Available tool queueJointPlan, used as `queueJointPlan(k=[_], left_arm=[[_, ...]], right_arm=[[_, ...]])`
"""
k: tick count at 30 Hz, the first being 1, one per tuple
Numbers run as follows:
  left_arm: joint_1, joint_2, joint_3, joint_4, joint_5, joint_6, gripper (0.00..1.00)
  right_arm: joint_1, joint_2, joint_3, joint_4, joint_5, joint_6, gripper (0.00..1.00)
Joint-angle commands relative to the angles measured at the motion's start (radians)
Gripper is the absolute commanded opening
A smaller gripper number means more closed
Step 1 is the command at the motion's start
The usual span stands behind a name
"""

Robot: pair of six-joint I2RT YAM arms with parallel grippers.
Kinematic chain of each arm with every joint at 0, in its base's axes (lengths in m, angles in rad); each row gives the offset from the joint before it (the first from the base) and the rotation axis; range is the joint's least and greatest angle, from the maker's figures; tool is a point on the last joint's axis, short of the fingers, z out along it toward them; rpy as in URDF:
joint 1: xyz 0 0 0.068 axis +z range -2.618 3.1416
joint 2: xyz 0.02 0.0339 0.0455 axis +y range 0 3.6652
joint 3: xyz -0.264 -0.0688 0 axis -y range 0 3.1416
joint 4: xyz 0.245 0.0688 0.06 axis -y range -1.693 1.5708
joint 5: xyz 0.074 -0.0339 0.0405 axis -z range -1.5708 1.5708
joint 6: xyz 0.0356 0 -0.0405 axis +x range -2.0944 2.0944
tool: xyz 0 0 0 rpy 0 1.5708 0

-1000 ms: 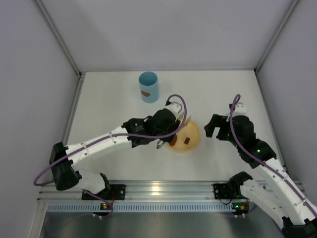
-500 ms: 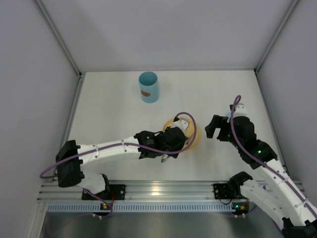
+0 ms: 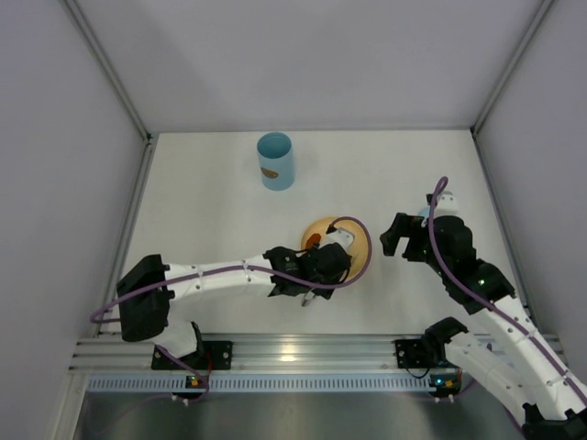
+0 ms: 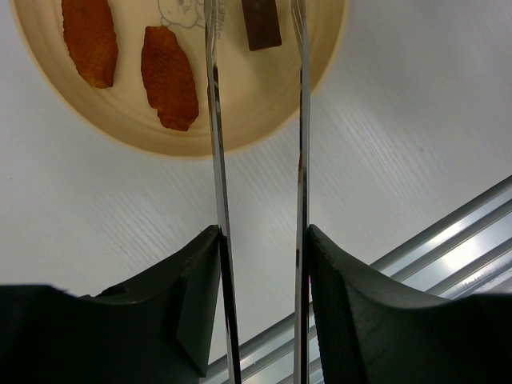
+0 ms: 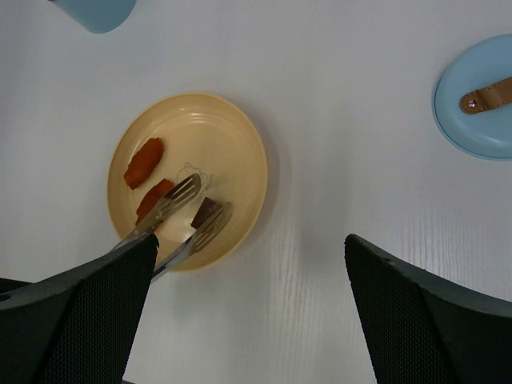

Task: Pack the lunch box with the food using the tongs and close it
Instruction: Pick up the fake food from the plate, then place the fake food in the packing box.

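Observation:
The silvery tongs run between my left gripper's fingers, which are shut on their two arms. The tong tips hang spread over the yellow plate. A dark brown chunk of food lies between them, against the nearer tip. Two reddish-brown pieces lie beside it on the plate. From above, my left gripper covers the plate's near-left part. The light blue lunch box stands upright farther back. To the plate's right, my right gripper hangs open and empty.
A light blue round lid with a brown handle lies on the table right of the plate. The metal rail runs along the near table edge, close behind my left gripper. Grey walls enclose the table.
My left arm has swung toward the near edge, carrying the tongs from the plate's far-left side to its near side. The right arm has stayed still.

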Motion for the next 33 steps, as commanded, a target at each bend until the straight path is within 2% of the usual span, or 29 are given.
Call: queueJointPlan(k=[1,6,11,15,19,25,28,33], left_arm=[[-0.007,0.015,0.007,0.052,0.005,-0.015,0.5],[-0.01,0.021,0.008,0.043,0.002,-0.024,0.46],[-0.01,0.014,0.03,0.011,-0.049,-0.024,0.29],[-0.01,-0.021,0.089,-0.032,-0.13,-0.003,0.28],[0.004,-0.046,0.224,-0.093,-0.224,0.029,0.29],[0.153,-0.028,0.414,-0.159,-0.218,0.118,0.29],[0.301,0.004,0.52,-0.168,-0.183,0.158,0.3],[0.464,0.087,0.677,-0.185,-0.132,0.197,0.3]], right_arm=[[0.017,-0.015,0.024,-0.018,0.011,-0.003,0.99],[0.017,-0.018,0.019,-0.016,0.011,-0.003,0.99],[0.017,-0.018,0.017,-0.016,0.012,-0.001,0.99],[0.015,-0.018,0.022,-0.015,0.011,-0.001,0.99],[0.017,-0.009,0.028,-0.009,0.005,-0.001,0.99],[0.018,0.008,0.037,0.002,-0.008,0.0,0.98],[0.017,0.013,0.043,0.0,-0.008,-0.003,0.98],[0.017,0.024,0.047,-0.001,-0.008,-0.006,0.99]])
